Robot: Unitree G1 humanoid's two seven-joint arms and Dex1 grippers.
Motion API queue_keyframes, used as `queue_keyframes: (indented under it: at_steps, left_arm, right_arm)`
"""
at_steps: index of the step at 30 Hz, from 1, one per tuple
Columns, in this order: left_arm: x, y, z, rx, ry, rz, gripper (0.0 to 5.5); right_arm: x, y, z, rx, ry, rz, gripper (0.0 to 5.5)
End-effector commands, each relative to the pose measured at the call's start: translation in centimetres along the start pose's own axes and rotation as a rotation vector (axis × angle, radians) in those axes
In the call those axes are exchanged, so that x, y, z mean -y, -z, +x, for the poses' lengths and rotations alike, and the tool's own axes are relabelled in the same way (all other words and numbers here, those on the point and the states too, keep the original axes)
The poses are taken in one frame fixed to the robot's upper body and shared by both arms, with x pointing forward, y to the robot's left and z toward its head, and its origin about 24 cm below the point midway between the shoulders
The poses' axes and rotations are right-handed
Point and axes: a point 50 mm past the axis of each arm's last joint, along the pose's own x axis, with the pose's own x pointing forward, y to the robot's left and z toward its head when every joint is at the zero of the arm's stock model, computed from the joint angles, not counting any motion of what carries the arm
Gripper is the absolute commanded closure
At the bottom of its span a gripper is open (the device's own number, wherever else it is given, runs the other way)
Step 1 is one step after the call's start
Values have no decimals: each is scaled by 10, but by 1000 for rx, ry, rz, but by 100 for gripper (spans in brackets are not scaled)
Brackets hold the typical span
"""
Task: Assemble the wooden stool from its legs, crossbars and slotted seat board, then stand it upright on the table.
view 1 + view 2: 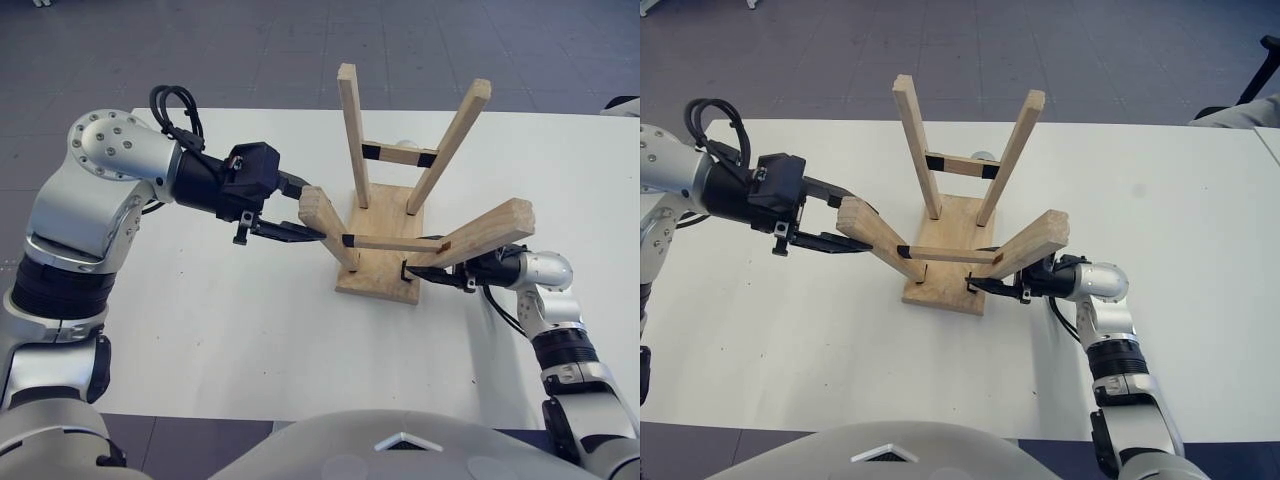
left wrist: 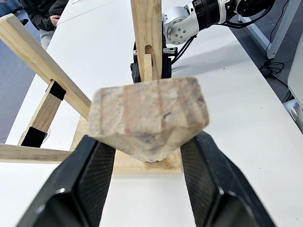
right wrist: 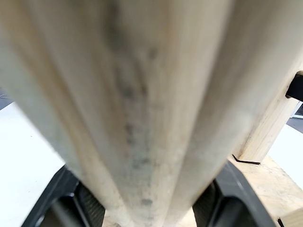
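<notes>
Stool (image 1: 955,225) sits upside down near the middle of the white tabletop (image 1: 250,320), partly put together. Its seat board (image 1: 380,272) lies flat on the tabletop with all four legs pointing up from it.

The two far legs (image 1: 354,135) stand tall and splay apart toward their tops. The far crossbar (image 1: 400,155), black at both ends, joins them about halfway up.

The two near legs stand about as tall, leaning one out to each side, and the near crossbar (image 1: 395,243) runs between them about halfway up. It meets the left leg (image 1: 328,225) at a black band. Its other end reaches the right leg (image 1: 480,232) about halfway up.

My left jaws are clenched on the upper end of the left leg. In the left wrist view the cut end of that leg sits squarely between my two black fingers (image 2: 94,179), and each one presses a side of the wood.

My right jaws are low, just beside the near right corner of the seat board, grasping the right leg close to where it meets the board. In the right wrist view the wood runs between the fingers (image 3: 90,208), with the seat board and the foot of another leg just beyond.

Both arms come in from opposite sides, with the stool between them.
</notes>
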Motion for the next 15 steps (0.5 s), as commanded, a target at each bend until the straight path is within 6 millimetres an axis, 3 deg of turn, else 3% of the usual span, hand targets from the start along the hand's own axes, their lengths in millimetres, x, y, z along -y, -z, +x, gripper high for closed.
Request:
queue_keyframes:
  at_steps: [1, 8, 15]
  left_arm:
    - [3, 3, 7, -21, 55, 3, 344]
    - [3, 3, 8, -18, 59, 7, 344]
    - [2, 3, 7, -21, 56, 7, 344]
  right_arm:
    - [-10, 22, 9, -95, -49, 86, 346]
    - [2, 26, 9, -120, -39, 101, 346]
    - [-2, 26, 15, -126, -76, 88, 346]
